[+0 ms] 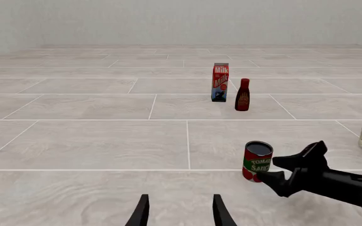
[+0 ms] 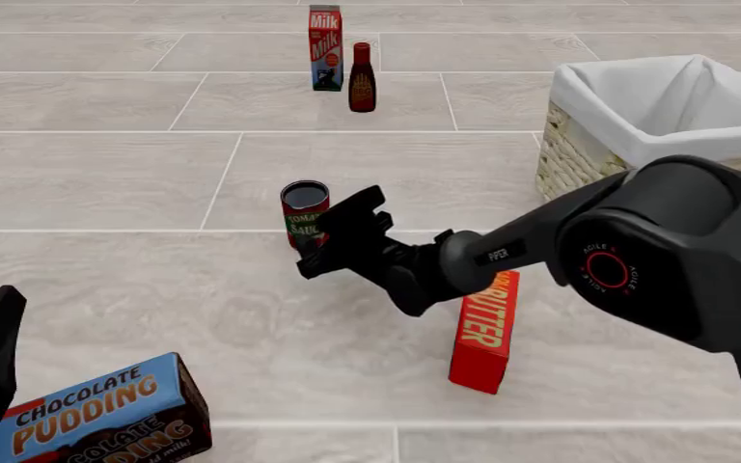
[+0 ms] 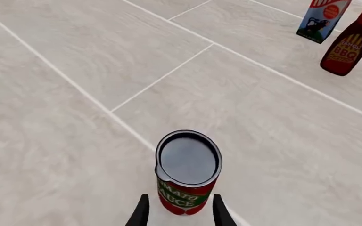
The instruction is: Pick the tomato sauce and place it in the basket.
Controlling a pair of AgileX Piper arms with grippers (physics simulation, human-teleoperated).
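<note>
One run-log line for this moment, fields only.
phase: pre-grasp | right gripper: open, jaws flanking tomato sauce | can: upright on floor | left gripper: open, idle | basket: no can inside

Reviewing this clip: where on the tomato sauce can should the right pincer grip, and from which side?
Across the round side wall of the can, about mid-height. It stands upright on the floor, so a level approach from the near right, where the right pincer already is, suits it. The right wrist view shows the fingers open, flanking the can's lower half. Nothing crowds it.
</note>
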